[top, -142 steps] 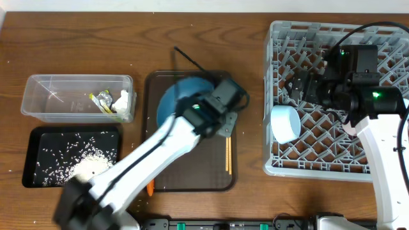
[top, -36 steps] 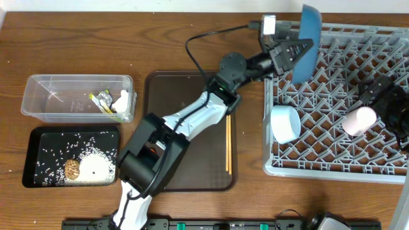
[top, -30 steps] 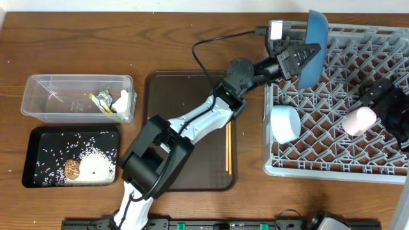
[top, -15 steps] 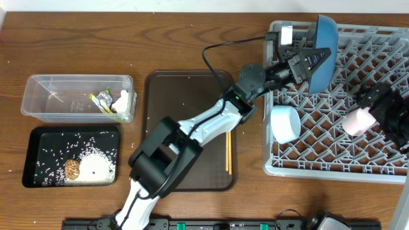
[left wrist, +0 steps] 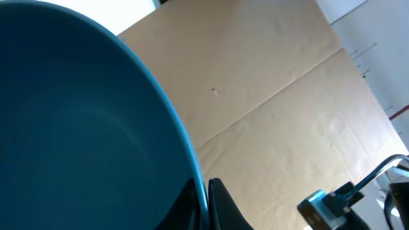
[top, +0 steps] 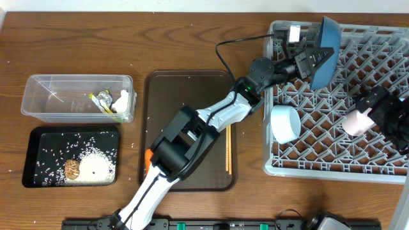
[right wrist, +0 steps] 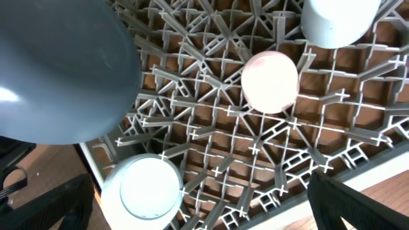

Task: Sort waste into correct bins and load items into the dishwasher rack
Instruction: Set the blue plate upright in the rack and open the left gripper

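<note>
From overhead: over the far left part of the grey dishwasher rack, the big blue plate, up on edge and seen nearly edge-on, long axis running from the rack's far rim toward the near side. Pinched at the rim by the left claw, pressed together on it, with the arm stretched across the dark brown serving tray. On that tray, the wooden chopsticks, side by side, long axis far-to-near, and a small orange carrot at the left rim, just beside the arm. At the rack's left edge, the small pale-blue bowl. Further right in the rack, the pale-pink cup, just beside the right claw. At the left of the table, the clear tub with the crumpled wrapper. Nearer, the black tray with rice grains and the brown food scrap.

From the left wrist: the plate's blue face across the left half, rim clamped between two dark fingers at the bottom edge.

From the right wrist: straight down onto the rack's pegs. At upper left, the plate's grey-blue face. At lower left, the bowl, round end toward the camera. Near the middle, the pink cup, likewise end-on. At the top right edge, the light-blue cup. In the lower corners, the right claw's fingers, spread wide above the rack.
</note>
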